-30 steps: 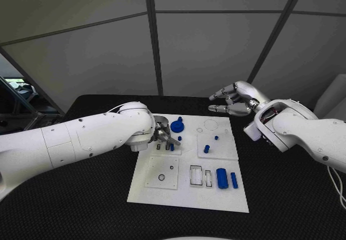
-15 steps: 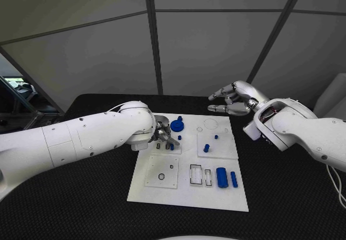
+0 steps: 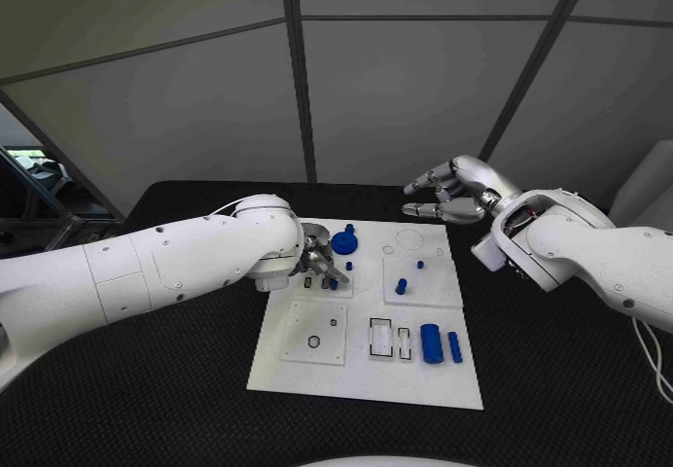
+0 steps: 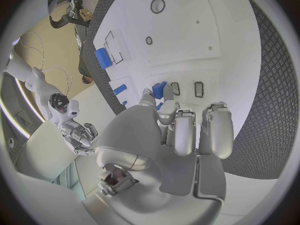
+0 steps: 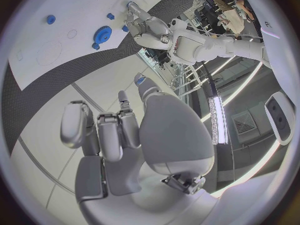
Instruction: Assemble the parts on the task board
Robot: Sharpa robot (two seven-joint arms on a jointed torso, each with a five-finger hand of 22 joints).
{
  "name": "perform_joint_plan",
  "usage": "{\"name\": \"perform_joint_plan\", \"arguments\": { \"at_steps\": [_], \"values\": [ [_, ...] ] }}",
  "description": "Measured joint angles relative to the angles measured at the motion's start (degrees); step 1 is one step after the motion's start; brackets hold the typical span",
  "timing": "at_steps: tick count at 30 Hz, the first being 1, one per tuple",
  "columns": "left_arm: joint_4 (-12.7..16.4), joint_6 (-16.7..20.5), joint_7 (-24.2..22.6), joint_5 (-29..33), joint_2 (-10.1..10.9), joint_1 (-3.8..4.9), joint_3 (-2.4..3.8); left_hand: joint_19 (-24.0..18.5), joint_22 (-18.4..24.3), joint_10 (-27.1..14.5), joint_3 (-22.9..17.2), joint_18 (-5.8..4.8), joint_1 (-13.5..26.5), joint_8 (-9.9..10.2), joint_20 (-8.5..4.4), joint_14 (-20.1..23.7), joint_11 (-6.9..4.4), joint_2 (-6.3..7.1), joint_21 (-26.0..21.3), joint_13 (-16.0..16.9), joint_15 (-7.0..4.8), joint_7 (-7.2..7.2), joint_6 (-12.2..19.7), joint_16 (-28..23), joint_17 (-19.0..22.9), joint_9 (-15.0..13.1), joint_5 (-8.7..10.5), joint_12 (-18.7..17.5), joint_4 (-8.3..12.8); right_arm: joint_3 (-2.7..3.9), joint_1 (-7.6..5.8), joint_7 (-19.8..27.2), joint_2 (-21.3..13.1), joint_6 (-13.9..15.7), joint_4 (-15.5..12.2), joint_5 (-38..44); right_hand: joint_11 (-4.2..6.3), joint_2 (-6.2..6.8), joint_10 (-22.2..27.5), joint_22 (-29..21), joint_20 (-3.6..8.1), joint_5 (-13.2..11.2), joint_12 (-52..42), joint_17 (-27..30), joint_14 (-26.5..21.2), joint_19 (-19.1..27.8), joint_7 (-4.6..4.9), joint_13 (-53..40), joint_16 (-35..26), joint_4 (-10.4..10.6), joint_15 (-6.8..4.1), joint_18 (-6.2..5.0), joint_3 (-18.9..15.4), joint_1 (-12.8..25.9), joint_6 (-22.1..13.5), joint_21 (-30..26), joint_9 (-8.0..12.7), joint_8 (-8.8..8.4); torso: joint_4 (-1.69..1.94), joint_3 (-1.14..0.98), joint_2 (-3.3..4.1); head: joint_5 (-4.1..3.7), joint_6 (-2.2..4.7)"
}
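Observation:
The white task board (image 3: 368, 375) lies in the middle of the table. My left hand (image 3: 314, 264) hovers over its far-left block and pinches a small blue part (image 4: 159, 90) at its fingertips, right beside two small slots (image 4: 198, 89). Just beyond that hand sits a blue gear (image 3: 345, 243). A blue peg (image 3: 402, 288) stands on the right-hand block. A thick blue cylinder (image 3: 432, 343) and a thinner one (image 3: 454, 347) lie near the board's right edge. My right hand (image 3: 449, 195) hangs above the board's far right corner, fingers half bent and holding nothing.
A black-rimmed hole is cut into the near-left block, next to two rectangular pockets (image 3: 380, 337). A faint round recess (image 3: 409, 239) marks the far side of the board. Black table mat (image 3: 561, 370) surrounds the board.
My left hand has shifted very slightly over the far-left block with the small part. My right hand has stayed almost still.

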State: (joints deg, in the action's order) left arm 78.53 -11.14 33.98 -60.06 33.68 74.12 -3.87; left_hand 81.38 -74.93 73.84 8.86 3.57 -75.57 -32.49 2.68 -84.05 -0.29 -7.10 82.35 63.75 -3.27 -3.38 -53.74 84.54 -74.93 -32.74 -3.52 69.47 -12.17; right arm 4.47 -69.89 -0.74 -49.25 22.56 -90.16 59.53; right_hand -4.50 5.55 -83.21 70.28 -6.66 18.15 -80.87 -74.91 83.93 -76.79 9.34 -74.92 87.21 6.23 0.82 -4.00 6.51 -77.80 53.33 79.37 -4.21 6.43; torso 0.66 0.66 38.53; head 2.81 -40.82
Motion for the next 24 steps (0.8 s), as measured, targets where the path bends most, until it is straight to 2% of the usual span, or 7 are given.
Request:
{"name": "perform_joint_plan", "arguments": {
  "at_steps": [10, 16, 17, 19, 21, 22, 24],
  "values": [
    [0.0, -0.1, -0.1, 0.2, 0.3, 0.27, 0.16, 0.0, 0.0, -0.6, -6.8, -0.01, -4.6, 1.9, -0.04, 0.0, -0.57, -0.91, 0.0, -0.5, -0.42, 0.40, 0.6, 0.0, 0.0, 0.0, -0.25, -0.9, 2.9, 0.00, 0.00, 0.0, 0.2, -0.3, 0.2, 0.0, 0.00, 0.00, 0.0, 0.0, 0.00, 0.0, 0.0, 0.0, 0.0, 0.0, 0.00, 0.0, 0.0, 0.0, 0.00, 0.00, 0.0, 0.0, 0.0, 0.0, 0.0, 0.00, 0.00, 0.02, 0.01, -0.05, -0.16],
    [0.5, 0.3, -0.2, 1.3, 1.0, 0.23, 0.12, -0.2, 0.0, -0.9, -12.4, 0.00, -6.4, 3.2, -0.22, 0.0, -0.60, 0.40, 0.0, -0.9, -0.42, -0.01, 1.0, -0.2, 0.0, 0.2, -1.11, -1.7, -1.8, 0.00, 0.00, 0.0, 0.3, -0.4, 0.4, 0.0, 0.00, 0.00, 0.0, 0.0, 0.00, 0.0, 0.0, 0.0, 0.0, 0.0, 0.00, 0.0, 0.0, 0.0, 0.00, 0.00, 0.0, 0.0, 0.0, 0.0, 0.0, 0.00, 0.04, 0.02, 0.01, 0.04, -0.20],
    [0.6, 0.5, -0.2, 1.5, 1.2, 0.18, 0.09, -0.2, 0.0, -1.0, -14.9, 0.00, -5.3, 3.2, -0.22, 0.0, -0.60, 1.51, 0.0, -0.9, -0.42, -0.07, 1.0, -0.2, 0.0, -0.2, -1.11, -1.7, -2.9, 0.00, 0.00, 0.0, 0.3, -0.5, 0.4, 0.0, 0.00, 0.00, 0.0, 0.0, 0.00, 0.0, 0.0, 0.0, 0.0, 0.0, 0.00, 0.0, 0.0, 0.0, 0.00, 0.00, 0.0, 0.0, 0.0, 0.0, 0.0, 0.00, 0.04, 0.03, 0.02, 0.04, -0.23],
    [0.9, 0.9, -0.2, 2.1, 1.7, 0.08, 0.01, -0.2, 0.0, -0.9, -22.8, 0.00, -2.6, 3.2, -0.22, 0.0, -0.47, 5.14, -0.1, -0.9, -0.42, -0.22, 0.8, -0.2, 0.0, -1.0, -1.12, -1.7, -2.4, 0.00, 0.00, 0.0, 0.3, -0.5, 0.5, 0.0, 0.00, 0.00, 0.0, 0.0, 0.00, 0.0, 0.0, 0.0, 0.0, 0.0, 0.11, 0.0, 0.0, 0.0, 0.00, 0.00, 0.0, 0.0, 0.1, -0.1, 0.0, 0.00, 0.05, 0.05, 0.02, 0.04, -0.27],
    [1.2, 1.4, -0.3, 2.7, 2.2, 0.02, -0.01, -0.2, 0.0, -0.7, -27.8, -0.01, -0.5, 3.1, -0.22, 0.0, -0.47, 7.18, -0.3, -0.9, -0.41, -0.23, 0.8, -0.2, 0.0, -1.8, -1.12, -1.7, -2.1, 0.00, 0.00, 0.0, 0.3, -0.6, 0.5, 0.0, 0.00, 0.00, 0.0, -0.1, 0.00, 0.0, 0.0, 0.0, 0.0, 0.0, 0.18, 0.0, 0.0, 0.0, 0.00, 0.00, 0.0, 0.0, 0.2, -0.3, 0.0, 0.00, 0.07, 0.05, 0.02, 0.04, -0.29],
    [1.4, 1.8, -0.3, 3.1, 2.5, 0.01, -0.01, -0.2, 0.0, -0.3, -32.9, -0.01, 1.4, 2.9, -0.22, 0.0, -0.38, 9.05, -0.3, -0.9, -0.41, -0.33, 0.7, -0.2, 0.0, -2.4, -1.12, -1.7, -0.7, 0.00, 0.00, 0.0, 0.3, -0.6, 0.5, 0.0, 0.00, 0.00, 0.0, -0.2, 0.00, 0.0, 0.0, 0.0, 0.0, 0.0, 0.18, 0.0, 0.0, 0.0, 0.00, 0.00, 0.0, 0.0, 0.2, -0.3, 0.0, 0.00, 0.10, 0.05, 0.02, -0.02, -0.25],
    [1.8, 2.5, -0.4, 3.7, 3.0, 0.01, -0.01, -0.2, 0.0, -0.2, -36.1, 0.00, 3.4, 2.3, -0.22, 0.0, -0.39, 10.11, -0.3, -0.9, -0.41, -0.33, 0.7, -0.2, 0.0, -3.2, -1.11, -1.7, -0.2, -0.01, 0.00, 0.0, 0.3, -0.7, 0.5, 0.0, 0.00, -0.01, 0.0, -0.2, 0.00, 0.0, 0.0, 0.0, 0.0, 0.0, 0.08, 0.0, 0.0, 0.0, 0.00, 0.00, 0.0, 0.0, 0.3, -0.3, 0.0, 0.00, 0.10, 0.03, 0.03, -0.04, -0.17]
  ]
}}
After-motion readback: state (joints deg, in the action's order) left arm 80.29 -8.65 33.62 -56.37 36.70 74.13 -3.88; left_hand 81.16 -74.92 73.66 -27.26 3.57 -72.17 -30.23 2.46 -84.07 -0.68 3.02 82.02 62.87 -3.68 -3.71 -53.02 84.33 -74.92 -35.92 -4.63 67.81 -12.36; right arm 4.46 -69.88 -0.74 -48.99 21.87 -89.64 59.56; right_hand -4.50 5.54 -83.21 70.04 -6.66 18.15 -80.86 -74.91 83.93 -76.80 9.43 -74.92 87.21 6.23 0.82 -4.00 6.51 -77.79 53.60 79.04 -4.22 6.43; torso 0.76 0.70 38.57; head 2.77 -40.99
